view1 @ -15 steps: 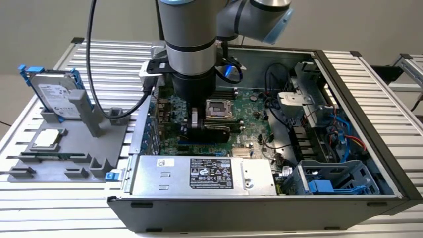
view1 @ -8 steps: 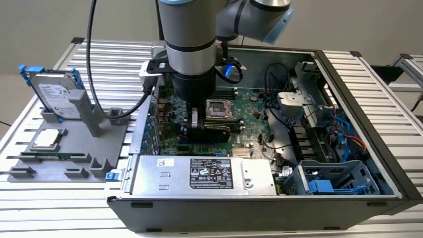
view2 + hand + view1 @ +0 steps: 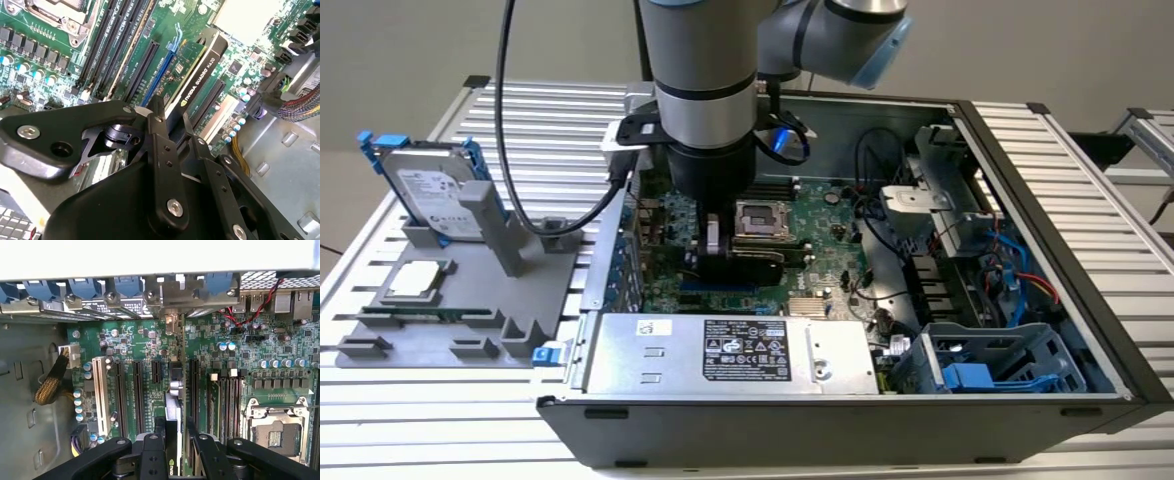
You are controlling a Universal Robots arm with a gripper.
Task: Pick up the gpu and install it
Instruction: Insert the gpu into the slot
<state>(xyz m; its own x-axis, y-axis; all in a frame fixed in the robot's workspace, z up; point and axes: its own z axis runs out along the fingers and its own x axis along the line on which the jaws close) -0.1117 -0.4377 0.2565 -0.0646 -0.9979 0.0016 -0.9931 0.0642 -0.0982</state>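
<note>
The gpu stands on edge over the green motherboard inside the open computer case. In the second wrist view the gpu shows its black shroud edge, beside a blue slot. My gripper is shut on the card's top edge, one black finger on each side. In the first wrist view the gpu runs between the black expansion slots toward the rear bracket openings, with the gripper around it. I cannot tell whether the card sits fully in a slot. The gripper hangs straight down from the arm.
A silver hard drive in a blue frame and a square CPU chip rest on a grey fixture at the exterior view's left. The power supply, CPU socket, drive cage and cables crowd the case.
</note>
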